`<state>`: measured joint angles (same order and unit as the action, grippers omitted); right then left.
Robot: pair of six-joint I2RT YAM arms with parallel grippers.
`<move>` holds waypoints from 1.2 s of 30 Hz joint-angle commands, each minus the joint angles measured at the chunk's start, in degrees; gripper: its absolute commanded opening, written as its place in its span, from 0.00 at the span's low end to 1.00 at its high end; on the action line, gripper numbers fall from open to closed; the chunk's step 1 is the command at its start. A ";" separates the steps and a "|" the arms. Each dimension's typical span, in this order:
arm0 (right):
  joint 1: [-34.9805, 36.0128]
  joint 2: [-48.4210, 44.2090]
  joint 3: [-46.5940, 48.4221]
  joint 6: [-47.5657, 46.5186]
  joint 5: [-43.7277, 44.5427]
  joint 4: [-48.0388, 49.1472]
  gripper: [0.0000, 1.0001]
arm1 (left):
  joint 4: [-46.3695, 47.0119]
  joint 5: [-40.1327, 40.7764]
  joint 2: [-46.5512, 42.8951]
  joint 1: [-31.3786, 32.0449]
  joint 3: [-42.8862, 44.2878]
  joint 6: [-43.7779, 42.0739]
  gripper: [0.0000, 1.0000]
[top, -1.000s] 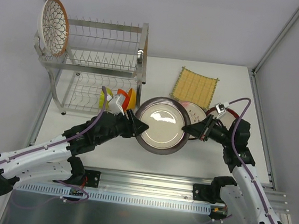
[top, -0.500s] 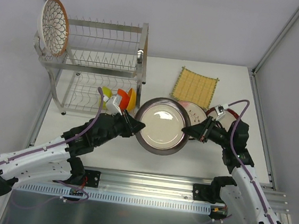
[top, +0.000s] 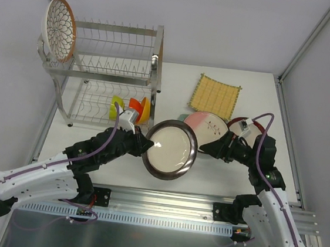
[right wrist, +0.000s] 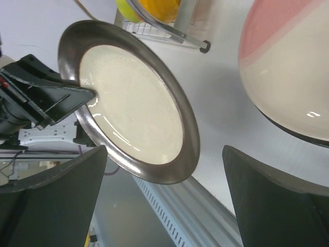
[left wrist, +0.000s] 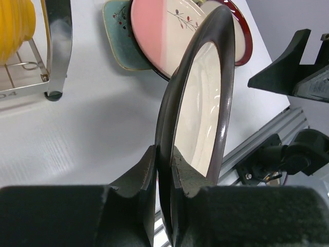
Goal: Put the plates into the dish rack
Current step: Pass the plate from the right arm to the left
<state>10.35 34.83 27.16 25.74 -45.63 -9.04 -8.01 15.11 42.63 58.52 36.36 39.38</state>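
One left tool (top: pixel 147 144) grips dark-rimmed plate (top: pixel 171 150) by edge; right tool (top: pixel 202 147) gapes nearby.

place: a robot lab | clues: plain white walls (top: pixel 223 23); white tabletop (top: pixel 231 172); two robot arms (top: pixel 42 172) bolted to a metal rail (top: pixel 161 217); metal frame poles (top: pixel 312 39) around it

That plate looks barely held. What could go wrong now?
The left gripper pinches the dark-rimmed plate by one edge only, tilted, and the right gripper is open, not holding it; the plate might slip or swing. On the way to the rack, it could knock the bowls or the frame.
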 commanded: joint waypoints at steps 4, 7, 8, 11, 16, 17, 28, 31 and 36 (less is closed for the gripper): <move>0.29 -3.00 4.92 -8.85 10.62 -11.34 1.00 | 10.29 -3.86 -4.75 0.28 6.35 -11.85 0.00; 0.29 -4.59 6.76 -11.14 18.53 -17.22 1.00 | 10.29 -5.61 -5.71 0.28 8.37 -17.39 0.00; 0.29 -5.12 7.20 -11.49 20.64 -18.20 1.00 | 10.21 -6.06 -5.89 0.28 8.99 -19.84 0.00; 0.29 -6.35 7.03 -12.20 26.72 -20.14 1.00 | 10.12 -7.90 -5.98 0.28 12.15 -24.77 0.00; 0.29 -5.65 5.37 -12.29 28.84 -19.71 0.99 | 10.29 -10.19 -3.71 0.28 19.61 -31.46 0.00; 0.29 -5.56 5.01 -12.29 28.84 -19.62 1.00 | 10.21 -10.54 -3.09 0.28 20.93 -33.29 0.00; 0.29 -2.40 2.90 -12.03 27.96 -16.45 1.00 | 10.12 -11.08 8.33 0.28 42.29 -48.49 0.00; 0.28 -1.35 2.81 -11.94 27.26 -15.58 1.00 | 10.12 -8.89 11.32 0.28 47.39 -53.68 0.00; 0.28 0.50 2.73 -11.41 26.20 -14.25 1.00 | 10.38 -5.80 15.72 0.28 56.97 -60.63 0.00</move>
<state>10.35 34.50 30.06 14.46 -18.31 -26.02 -10.02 6.22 58.22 58.52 85.38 -14.39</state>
